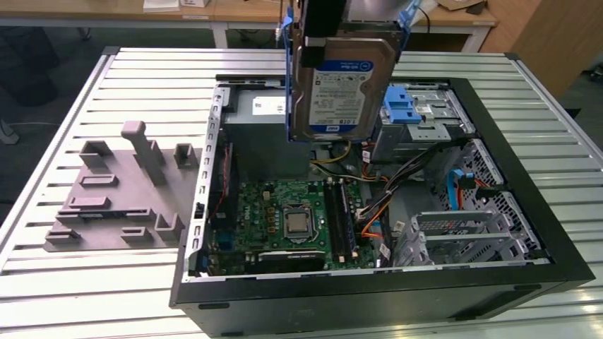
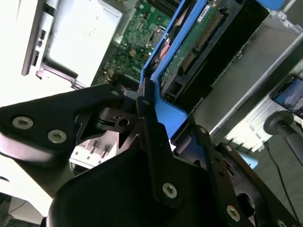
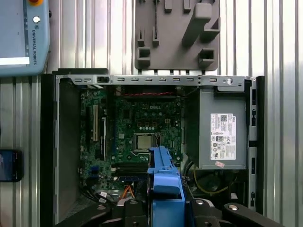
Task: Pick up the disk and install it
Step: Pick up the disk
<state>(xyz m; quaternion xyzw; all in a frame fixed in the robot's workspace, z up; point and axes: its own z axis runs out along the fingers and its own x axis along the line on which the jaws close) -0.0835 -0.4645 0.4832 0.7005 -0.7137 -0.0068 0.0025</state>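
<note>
Gripper (image 2: 168, 118) clamped narrow on the top end of the disk (image 1: 339, 88), which hangs below it, long axis 12-to-6, label outward, over the open computer case (image 1: 541, 219), with 1 drive bay (image 1: 414, 113) at 3 o'clock of its lower end in the exterior view.

The disk (image 1: 339, 88) hangs in the upper middle of the exterior view, lifted off every surface. It stands nearly upright on its short edge, with its broad silver face turned toward the camera. A white label with a blue band along its upper edge covers much of that face. Blue plastic runs up both long sides. In the first wrist view its blue carrier bracket (image 3: 163, 177) shows end-on. In the second wrist view the disk's (image 2: 199, 42) other face shows, a green circuit board with a row of connector pins, edged by the same blue frame.
</note>
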